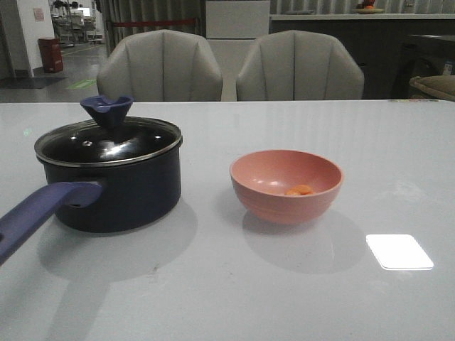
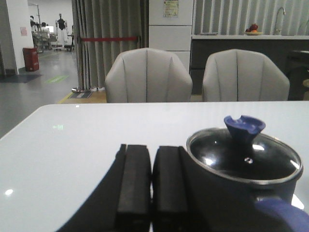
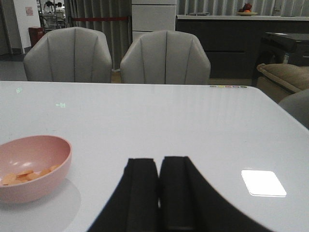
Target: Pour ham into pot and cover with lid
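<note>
The dark navy pot (image 1: 117,188) stands on the white table at the left, its purple-blue handle (image 1: 39,217) pointing to the near left. The glass lid (image 1: 106,142) with its blue knob (image 1: 106,110) sits on the pot. The pink bowl (image 1: 286,185) stands to the right of the pot and holds the orange ham chunks (image 1: 299,190). My left gripper (image 2: 152,166) is shut and empty, raised above and beside the pot (image 2: 231,193). My right gripper (image 3: 159,176) is shut and empty, to the right of the bowl (image 3: 29,169), with the ham (image 3: 24,175) showing inside it. Neither gripper shows in the front view.
Two grey chairs (image 1: 160,67) stand behind the table's far edge. A bright patch of reflected light (image 1: 398,251) lies on the table near the front right.
</note>
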Controlling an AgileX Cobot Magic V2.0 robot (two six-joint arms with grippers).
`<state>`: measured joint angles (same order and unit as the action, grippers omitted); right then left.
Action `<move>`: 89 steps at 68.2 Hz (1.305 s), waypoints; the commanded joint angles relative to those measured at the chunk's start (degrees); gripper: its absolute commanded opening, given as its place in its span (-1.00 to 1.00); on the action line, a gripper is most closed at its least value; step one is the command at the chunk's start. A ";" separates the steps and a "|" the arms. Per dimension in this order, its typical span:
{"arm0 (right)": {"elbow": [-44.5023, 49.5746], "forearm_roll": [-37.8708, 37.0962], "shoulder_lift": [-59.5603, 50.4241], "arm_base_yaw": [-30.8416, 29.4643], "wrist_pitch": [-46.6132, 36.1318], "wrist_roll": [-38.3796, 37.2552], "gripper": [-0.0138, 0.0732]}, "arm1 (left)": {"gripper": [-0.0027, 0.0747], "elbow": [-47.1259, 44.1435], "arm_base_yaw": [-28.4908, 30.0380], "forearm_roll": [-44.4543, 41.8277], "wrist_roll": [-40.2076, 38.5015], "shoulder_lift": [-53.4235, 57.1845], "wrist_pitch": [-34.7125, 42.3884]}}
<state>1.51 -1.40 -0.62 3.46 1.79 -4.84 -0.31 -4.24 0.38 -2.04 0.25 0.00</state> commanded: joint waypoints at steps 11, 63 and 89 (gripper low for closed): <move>-0.29 -0.91 -1.11 -0.34 -5.03 0.41 -0.35 | -0.64 3.30 0.07 2.98 -0.46 0.55 9.75; -0.29 -0.91 -1.11 -0.34 -5.03 0.41 -0.35 | -0.61 21.68 0.07 2.76 -0.46 -17.23 -13.99; -0.29 -0.91 -1.11 -0.34 -5.03 0.41 -0.35 | 0.86 24.93 -0.03 2.40 -0.46 -22.13 -19.40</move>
<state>1.51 -1.40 -0.62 3.46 1.70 -4.84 20.98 -4.24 2.73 -2.04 -18.68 -22.41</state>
